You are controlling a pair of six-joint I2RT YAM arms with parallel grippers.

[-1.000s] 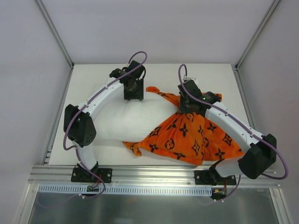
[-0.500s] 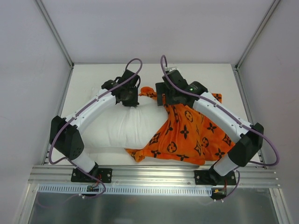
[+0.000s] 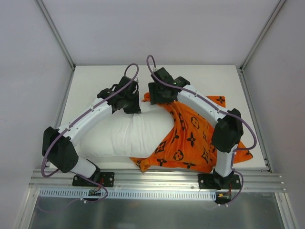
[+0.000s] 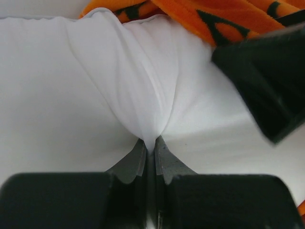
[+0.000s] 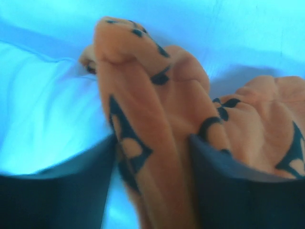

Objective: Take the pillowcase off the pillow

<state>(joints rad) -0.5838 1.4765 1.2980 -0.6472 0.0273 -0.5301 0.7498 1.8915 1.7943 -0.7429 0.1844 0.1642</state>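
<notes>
The pillowcase (image 3: pixel 190 138) lies heaped over the right half of the tabletop (image 3: pixel 95 78), its patterned folds spreading toward the near right corner, while one bunched end reaches up to the middle of the far side. There it laps over the right end of the pillow (image 3: pixel 124 136), so the cover is judged mostly off, with only that end left wrapped. The pillow lies slantwise, from the near left corner up toward the far middle, most of its white length bare. The left gripper (image 4: pixel 150 149) has its jaws together on a pinched ridge of the pillow's white skin near the far edge, just beside the orange hem. The cloth fans out tight from the fingertips, which suggests that this arm is there to anchor the cushion so that it does not slide along with the cover. The right gripper (image 5: pixel 152 140) is just beside it, over the bunched end of the pillowcase. Its jaws stand apart, astride a raised orange fold that fills the gap between them, and they do not visibly squeeze it. That placement suits a grip on the cover alone, clear of the white fabric, before drawing it toward the right edge.
</notes>
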